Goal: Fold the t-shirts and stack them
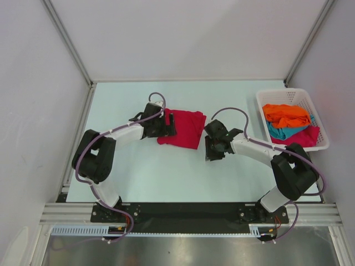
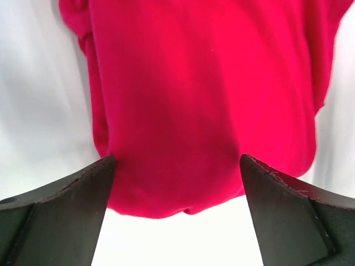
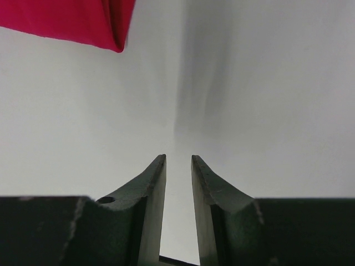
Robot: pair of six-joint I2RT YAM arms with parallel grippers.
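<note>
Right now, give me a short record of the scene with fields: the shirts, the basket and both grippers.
Table: one crimson red cloth t-shirt, folded into a rough rectangle, lying flat
Basket: white slatted plastic basket at the far right, holding an orange t-shirt, a teal t-shirt and a second red shirt
Left gripper: open, fingers astride the crimson shirt's edge
Right gripper: almost shut, empty, over bare tabletop beside that shirt
</note>
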